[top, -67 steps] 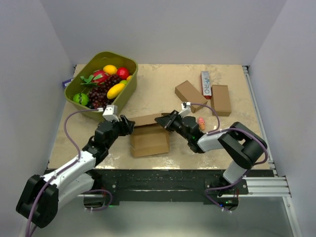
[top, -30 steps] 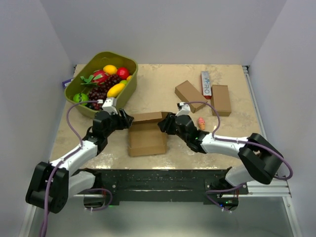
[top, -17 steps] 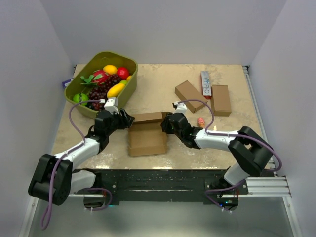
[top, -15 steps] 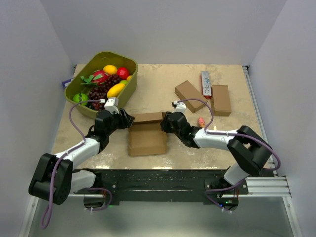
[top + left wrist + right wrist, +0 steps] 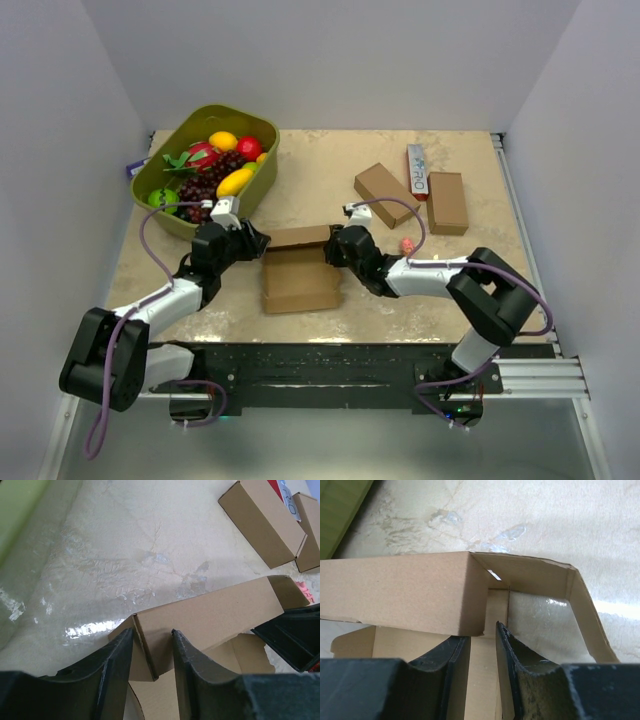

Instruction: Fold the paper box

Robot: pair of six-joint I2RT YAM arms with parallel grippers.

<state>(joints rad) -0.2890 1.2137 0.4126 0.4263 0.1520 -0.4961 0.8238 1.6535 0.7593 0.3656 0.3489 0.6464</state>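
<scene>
Left tool point(image 5: 152, 632) narrowed and right tool point(image 5: 481, 632) widened, now pinching paper box point(image 5: 300, 278) corners; uneven squeeze could crumple flaps.

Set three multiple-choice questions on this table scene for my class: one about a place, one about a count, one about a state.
1. Where is the green tub of fruit?
A. far left corner
B. far right corner
C. near edge, centre

2. How many closed brown boxes lie beside the white-and-red carton?
A. one
B. two
C. four

3. How is the big cardboard box in the middle?
A. taped shut
B. crushed flat
C. open, lid raised

Answers:
1 A: the top view shows the tub far left.
2 B: one lies on each side of the carton.
3 C: the left wrist view shows the lid standing over the open inside.
</scene>
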